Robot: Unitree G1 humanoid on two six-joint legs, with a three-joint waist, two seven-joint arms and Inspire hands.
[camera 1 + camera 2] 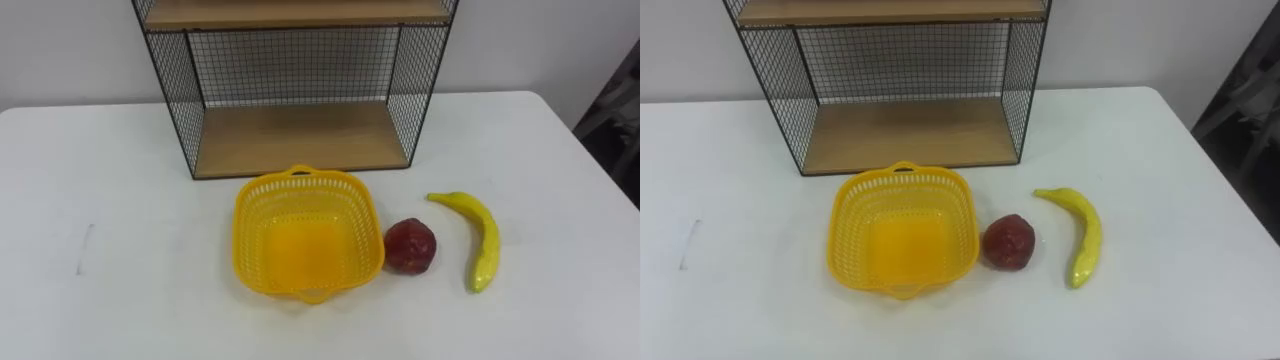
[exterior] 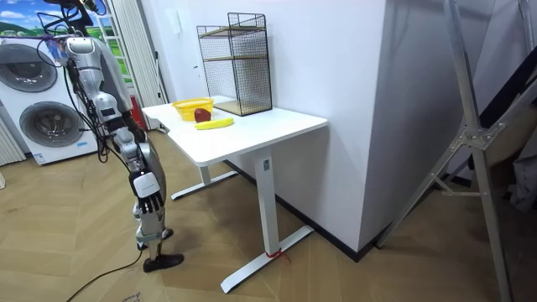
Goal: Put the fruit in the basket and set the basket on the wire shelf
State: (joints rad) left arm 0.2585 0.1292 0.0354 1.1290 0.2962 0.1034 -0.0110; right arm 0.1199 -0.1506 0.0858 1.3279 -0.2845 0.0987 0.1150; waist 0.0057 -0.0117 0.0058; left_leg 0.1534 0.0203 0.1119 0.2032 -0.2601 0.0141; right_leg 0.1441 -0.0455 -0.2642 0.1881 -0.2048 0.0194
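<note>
Fruit sits on the bench, a dark red fruit just right of the empty yellow basket, banana beyond it, both likely light and smooth, so I'd wrap each round its middle, my right hand hanging slack-fingered, holding nothing.

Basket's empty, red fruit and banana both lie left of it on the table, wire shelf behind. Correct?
Not quite. The left eye view shows the red fruit and banana lying to the right of the basket, not left. The rest holds: the basket is empty and the wire shelf stands behind it.
</note>
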